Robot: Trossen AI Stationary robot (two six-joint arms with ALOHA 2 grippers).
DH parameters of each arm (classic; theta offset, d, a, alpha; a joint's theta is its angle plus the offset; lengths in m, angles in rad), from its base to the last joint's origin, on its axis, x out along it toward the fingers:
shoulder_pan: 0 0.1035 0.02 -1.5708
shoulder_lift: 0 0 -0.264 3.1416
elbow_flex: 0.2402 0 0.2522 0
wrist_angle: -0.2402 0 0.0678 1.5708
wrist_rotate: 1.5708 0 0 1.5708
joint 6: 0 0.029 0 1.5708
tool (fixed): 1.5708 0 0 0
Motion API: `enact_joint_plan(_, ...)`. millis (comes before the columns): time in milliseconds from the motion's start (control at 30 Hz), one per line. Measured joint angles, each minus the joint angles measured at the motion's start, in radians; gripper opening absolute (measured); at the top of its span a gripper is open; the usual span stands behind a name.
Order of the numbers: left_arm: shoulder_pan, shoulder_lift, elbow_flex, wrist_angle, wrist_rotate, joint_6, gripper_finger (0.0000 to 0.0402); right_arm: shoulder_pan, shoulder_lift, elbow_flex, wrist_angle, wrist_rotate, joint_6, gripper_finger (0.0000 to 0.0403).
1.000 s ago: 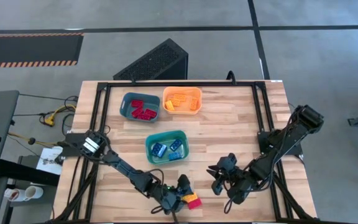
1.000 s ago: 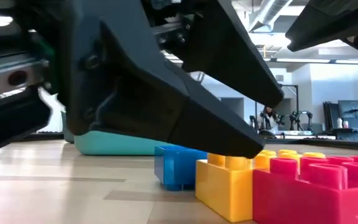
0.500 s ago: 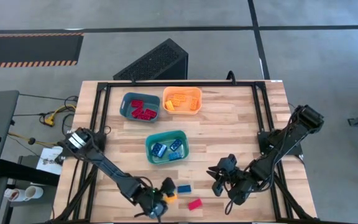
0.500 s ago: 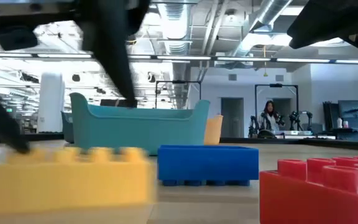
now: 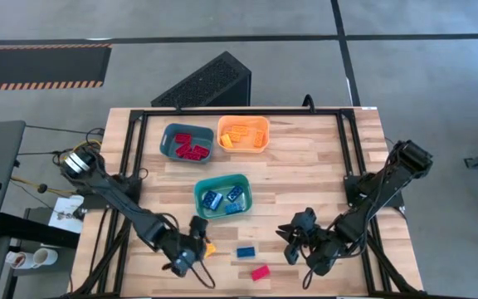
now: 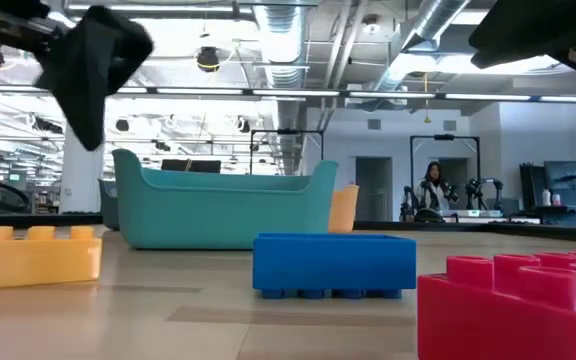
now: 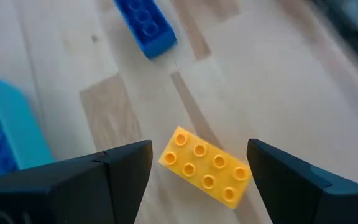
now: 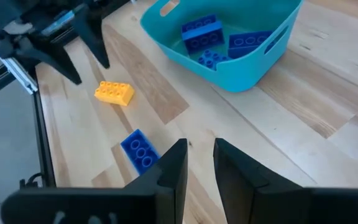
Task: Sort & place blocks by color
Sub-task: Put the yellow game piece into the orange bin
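Note:
A yellow block [image 7: 207, 167] lies flat on the table, studs up, left of a blue block [image 5: 246, 252] and a red block [image 5: 260, 272] near the front edge. My left gripper [image 7: 197, 155] is open just above the yellow block [image 5: 209, 247], one finger on each side, touching nothing. In the low view its finger [image 6: 93, 60] hangs above the yellow block [image 6: 33, 258]. My right gripper [image 5: 290, 238] waits at the front right with a narrow gap between its fingers [image 8: 199, 155], empty.
A teal tray [image 5: 222, 197] with blue blocks stands mid-table. A dark blue tray [image 5: 187, 143] with red blocks and an orange tray [image 5: 243, 133] with yellow blocks stand at the back. Bare wood lies right of the trays.
My left gripper has gone toward the table's left edge and risen. The yellow block has gone with it, from beside the red block to a spot left of the blue block, where it now lies on the table. The blue and red blocks now show uncovered.

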Motion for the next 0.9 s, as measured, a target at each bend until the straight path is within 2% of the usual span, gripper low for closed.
enact_joint_plan(200,0.000,-0.131,-0.114,0.025,-0.042,-0.258,0.0252,-0.007,0.000,0.000,-0.001,0.001,0.001,0.0101)
enact_joint_plan(267,0.000,-0.133,-0.145,0.064,-0.083,-0.372,0.0252,-0.011,0.000,0.000,-0.004,0.001,0.001,0.0101)
enact_joint_plan(367,0.000,-0.116,-0.172,0.106,-0.081,-0.500,0.0252,-0.023,0.000,0.000,-0.002,0.003,-0.002,0.0101)
enact_joint_plan(533,-0.004,-0.070,-0.178,0.137,-0.068,-0.587,0.0252,-0.036,0.000,0.000,0.000,0.003,-0.006,0.0101)
enact_joint_plan(900,-0.042,-0.055,-0.176,0.198,-0.075,-0.649,0.0252,-0.036,0.000,0.000,-0.006,0.002,-0.006,0.0101)
